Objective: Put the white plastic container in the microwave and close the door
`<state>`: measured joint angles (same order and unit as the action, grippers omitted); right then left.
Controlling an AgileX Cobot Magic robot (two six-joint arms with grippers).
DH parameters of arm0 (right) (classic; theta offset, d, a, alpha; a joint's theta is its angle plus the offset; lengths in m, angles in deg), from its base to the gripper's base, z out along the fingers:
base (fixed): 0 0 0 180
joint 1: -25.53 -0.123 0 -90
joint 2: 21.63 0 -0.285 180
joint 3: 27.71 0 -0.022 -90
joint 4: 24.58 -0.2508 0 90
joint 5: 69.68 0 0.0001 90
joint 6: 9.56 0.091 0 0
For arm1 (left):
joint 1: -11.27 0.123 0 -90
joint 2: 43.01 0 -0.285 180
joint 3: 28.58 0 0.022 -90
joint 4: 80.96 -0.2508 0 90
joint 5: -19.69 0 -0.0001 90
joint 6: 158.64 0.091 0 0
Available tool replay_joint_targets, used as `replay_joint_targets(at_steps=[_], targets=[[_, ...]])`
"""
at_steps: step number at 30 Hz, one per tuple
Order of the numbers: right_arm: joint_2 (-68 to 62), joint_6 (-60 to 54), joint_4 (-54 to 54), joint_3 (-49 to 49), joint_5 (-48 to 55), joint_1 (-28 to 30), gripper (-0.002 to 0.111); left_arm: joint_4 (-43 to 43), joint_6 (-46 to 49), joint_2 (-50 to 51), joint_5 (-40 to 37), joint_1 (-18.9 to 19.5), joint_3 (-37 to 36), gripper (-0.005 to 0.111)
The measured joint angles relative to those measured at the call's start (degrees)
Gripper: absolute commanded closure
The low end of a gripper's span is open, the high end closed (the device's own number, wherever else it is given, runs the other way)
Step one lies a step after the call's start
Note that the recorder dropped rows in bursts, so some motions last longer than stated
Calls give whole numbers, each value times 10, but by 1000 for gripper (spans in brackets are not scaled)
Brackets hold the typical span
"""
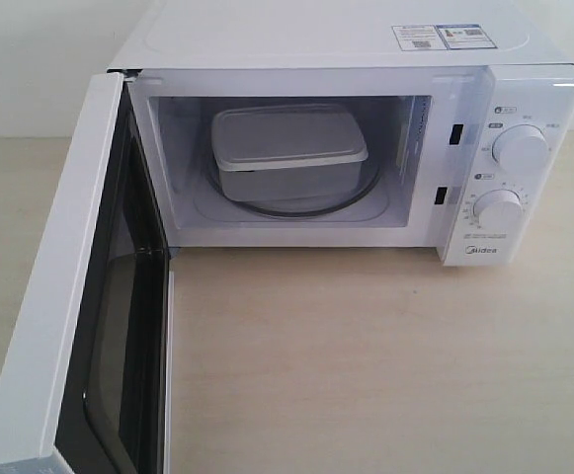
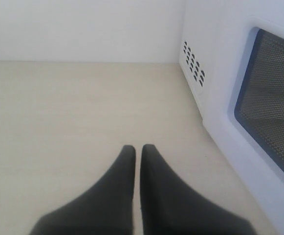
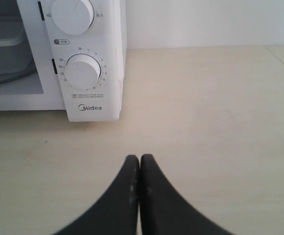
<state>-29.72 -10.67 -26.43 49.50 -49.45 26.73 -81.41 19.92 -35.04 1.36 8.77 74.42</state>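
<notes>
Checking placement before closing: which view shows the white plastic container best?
The exterior view: the white plastic container sits whole inside the microwave, lid on. The right wrist view catches only a blurred sliver of it; the left wrist view shows none.

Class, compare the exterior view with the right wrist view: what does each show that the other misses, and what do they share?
Only the exterior view: the door, standing wide open, the stickers on top of the microwave, and the white plastic container whole inside it. Only the right wrist view: the right gripper, shut and empty, above the table. Both: the two dials, the Midea logo and the pale table.
</notes>
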Motion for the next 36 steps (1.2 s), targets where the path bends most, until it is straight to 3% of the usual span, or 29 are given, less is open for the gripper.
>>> replay_joint_targets(at_steps=[31,36], targets=[[0,3,0,0,0,0,108,0,-1,0,0,0,0,102],[0,3,0,0,0,0,108,0,-4,-1,-47,0,64,102]])
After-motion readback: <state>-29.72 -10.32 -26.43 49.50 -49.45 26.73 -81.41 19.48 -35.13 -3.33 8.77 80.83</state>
